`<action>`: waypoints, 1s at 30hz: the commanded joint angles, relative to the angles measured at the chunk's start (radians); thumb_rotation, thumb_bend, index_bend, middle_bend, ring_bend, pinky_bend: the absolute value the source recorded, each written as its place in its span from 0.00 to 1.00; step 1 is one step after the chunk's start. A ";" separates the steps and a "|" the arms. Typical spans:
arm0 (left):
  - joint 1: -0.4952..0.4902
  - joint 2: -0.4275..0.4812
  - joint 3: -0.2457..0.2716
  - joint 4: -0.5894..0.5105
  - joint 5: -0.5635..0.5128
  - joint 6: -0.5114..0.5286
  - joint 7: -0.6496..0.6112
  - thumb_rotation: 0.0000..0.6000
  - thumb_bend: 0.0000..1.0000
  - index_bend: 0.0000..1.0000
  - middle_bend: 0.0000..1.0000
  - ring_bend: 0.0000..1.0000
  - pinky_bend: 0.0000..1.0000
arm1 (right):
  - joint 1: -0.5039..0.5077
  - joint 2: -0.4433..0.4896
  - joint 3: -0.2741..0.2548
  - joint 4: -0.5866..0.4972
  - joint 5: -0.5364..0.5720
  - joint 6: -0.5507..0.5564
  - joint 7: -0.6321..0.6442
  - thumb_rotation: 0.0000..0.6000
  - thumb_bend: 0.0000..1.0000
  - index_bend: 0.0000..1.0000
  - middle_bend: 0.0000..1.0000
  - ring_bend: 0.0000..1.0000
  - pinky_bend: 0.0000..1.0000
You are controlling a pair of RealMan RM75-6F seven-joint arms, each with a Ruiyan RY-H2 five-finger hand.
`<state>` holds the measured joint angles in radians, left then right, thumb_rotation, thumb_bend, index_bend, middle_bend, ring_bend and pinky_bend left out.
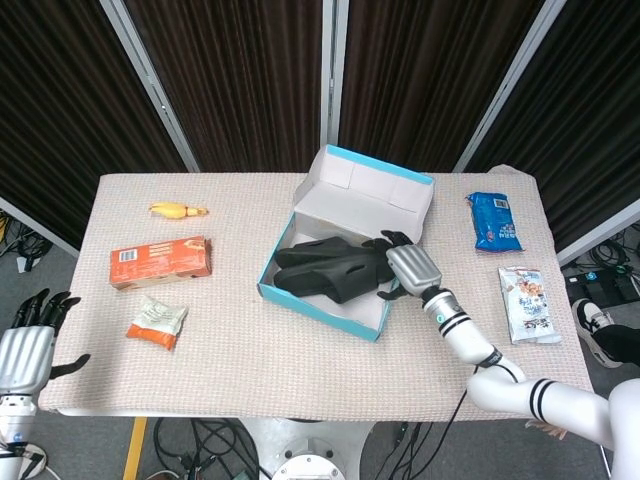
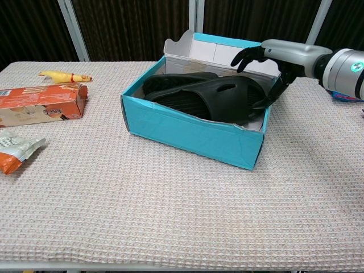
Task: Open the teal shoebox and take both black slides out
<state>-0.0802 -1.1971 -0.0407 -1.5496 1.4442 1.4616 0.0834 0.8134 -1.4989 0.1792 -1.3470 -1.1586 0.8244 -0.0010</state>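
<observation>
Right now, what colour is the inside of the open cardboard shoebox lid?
White inside the lid, edged teal; clearest from the head view.

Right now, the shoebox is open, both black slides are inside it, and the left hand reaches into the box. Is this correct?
Not quite: the right hand reaches into the teal shoebox, as the head view shows. The left hand hangs off the table's near left corner, holding nothing. The rest is correct: the box is open and both black slides lie inside.

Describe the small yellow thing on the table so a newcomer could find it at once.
Start at the teal shoebox mid-table, then look toward the far left corner. Beyond the orange carton lies a yellow rubber chicken, the only yellow, long, thin item there.
</observation>
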 commanded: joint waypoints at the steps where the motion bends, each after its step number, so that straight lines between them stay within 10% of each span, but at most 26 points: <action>1: 0.000 -0.004 0.000 0.010 0.000 -0.002 -0.010 1.00 0.00 0.20 0.14 0.04 0.11 | 0.013 -0.020 0.003 -0.003 0.027 -0.009 -0.045 1.00 0.03 0.18 0.20 0.05 0.09; 30: -0.004 -0.028 0.002 0.047 -0.004 -0.019 -0.045 1.00 0.00 0.20 0.14 0.04 0.11 | -0.015 0.015 -0.016 -0.170 -0.054 0.000 -0.017 1.00 0.06 0.18 0.24 0.09 0.10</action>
<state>-0.0840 -1.2248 -0.0384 -1.5022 1.4402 1.4422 0.0388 0.7959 -1.4807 0.1635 -1.5198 -1.2142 0.8263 -0.0151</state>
